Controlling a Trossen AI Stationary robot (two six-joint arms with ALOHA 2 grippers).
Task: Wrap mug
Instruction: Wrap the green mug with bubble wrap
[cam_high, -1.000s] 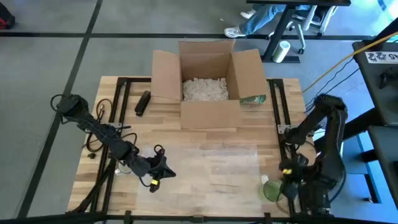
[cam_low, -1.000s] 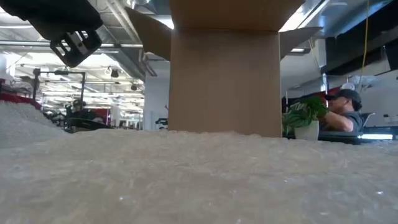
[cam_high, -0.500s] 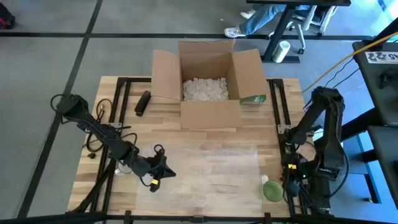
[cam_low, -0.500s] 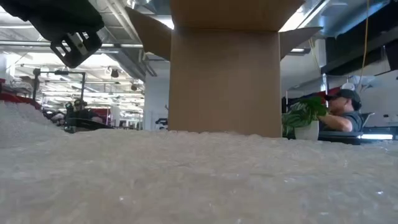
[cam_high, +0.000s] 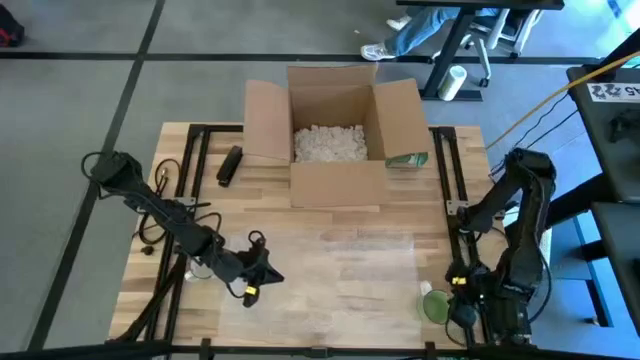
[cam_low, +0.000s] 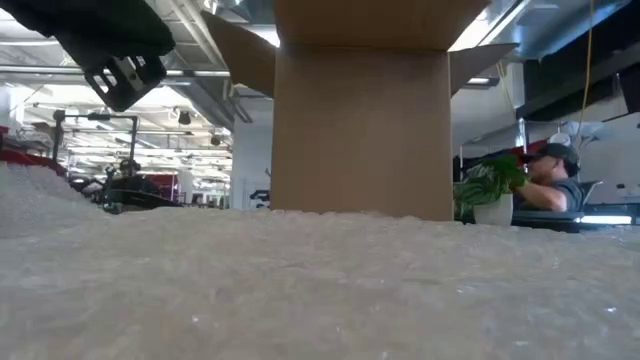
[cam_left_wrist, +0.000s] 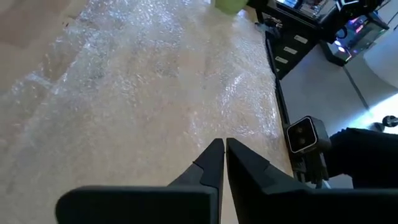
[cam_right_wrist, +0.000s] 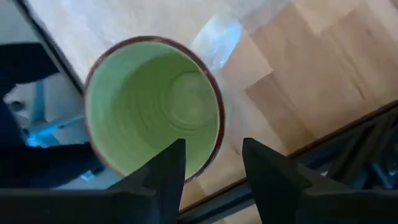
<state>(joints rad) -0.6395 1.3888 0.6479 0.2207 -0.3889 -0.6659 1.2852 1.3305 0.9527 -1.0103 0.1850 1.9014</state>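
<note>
On the bench (cam_high: 180, 140) the open box (cam_high: 335, 140) stands at the far middle, with packing fill (cam_high: 330, 143) inside it. The bubble wrap (cam_high: 340, 265) lies spread before the box, across the near middle. My left hand (cam_high: 262, 279) sits at the wrap's left edge. The mug (cam_high: 436, 305) stands at the near right corner, just beside the wrap, with my right hand (cam_high: 462, 300) above it.

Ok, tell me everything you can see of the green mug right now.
The green mug stands upright and empty near the table's front right corner. It looks glazed ceramic: pale green inside with ring marks, a dark reddish-brown rim. A pale handle shows. It sits on the bare wooden table by a corner of the clear bubble wrap sheet. The right gripper hovers above it, fingers open, straddling the near rim.
</note>
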